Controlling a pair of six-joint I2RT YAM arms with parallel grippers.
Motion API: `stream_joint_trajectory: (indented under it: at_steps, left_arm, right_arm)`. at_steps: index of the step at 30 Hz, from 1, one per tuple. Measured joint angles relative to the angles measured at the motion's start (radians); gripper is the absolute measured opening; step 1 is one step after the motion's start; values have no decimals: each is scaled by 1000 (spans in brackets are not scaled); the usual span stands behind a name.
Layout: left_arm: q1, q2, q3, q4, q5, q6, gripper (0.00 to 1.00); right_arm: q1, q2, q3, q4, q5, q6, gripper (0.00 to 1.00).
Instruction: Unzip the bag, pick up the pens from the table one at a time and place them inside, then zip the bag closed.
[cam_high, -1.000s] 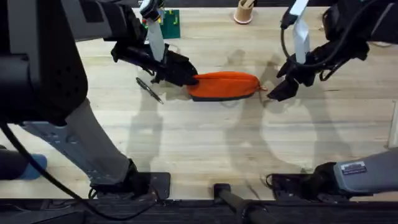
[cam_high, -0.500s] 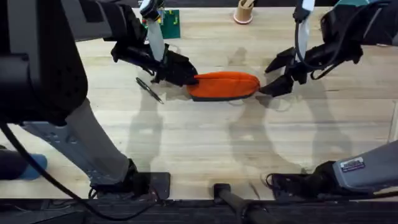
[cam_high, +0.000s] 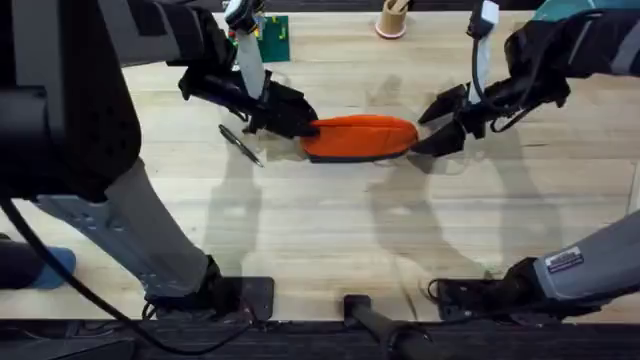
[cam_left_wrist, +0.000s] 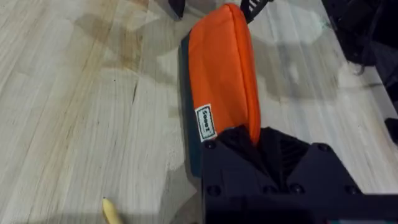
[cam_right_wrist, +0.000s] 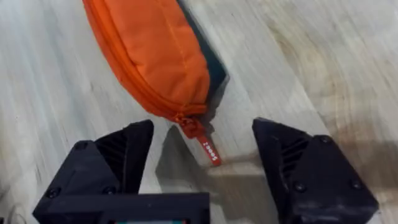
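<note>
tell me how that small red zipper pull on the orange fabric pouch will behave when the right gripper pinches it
The small red zipper pull is thin and lies flat on the table, so it probably flops and may slip. The soft orange fabric pouch would likely drag, though the left gripper clamps its far end.

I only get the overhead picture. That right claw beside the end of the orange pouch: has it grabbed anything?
Observer: No. In the right wrist view the right gripper is open, and the small red pull of the bag lies on the table between its fingers, untouched.
Visitor: Is the zip open at all?
Observer: At that end it looks closed, with the slider right at the bag's tip.
Visitor: And the other claw, what does it do?
Observer: In the left wrist view the left gripper is clamped on the bag's other end, just past a small white label.
</note>
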Motion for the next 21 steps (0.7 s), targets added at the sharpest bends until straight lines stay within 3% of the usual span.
stream_joint_trajectory:
  at_steps: [11, 18, 21]
  left_arm:
    - [0, 0, 0, 0, 0, 0, 44]
    - [0, 0, 0, 0, 0, 0, 44]
    - [0, 0, 0, 0, 0, 0, 44]
  right_arm:
    - [4, 5, 0, -15, -6, 0, 927]
    - [5, 5, 0, -34, -6, 0, 842]
    - [5, 6, 0, -34, -6, 0, 761]
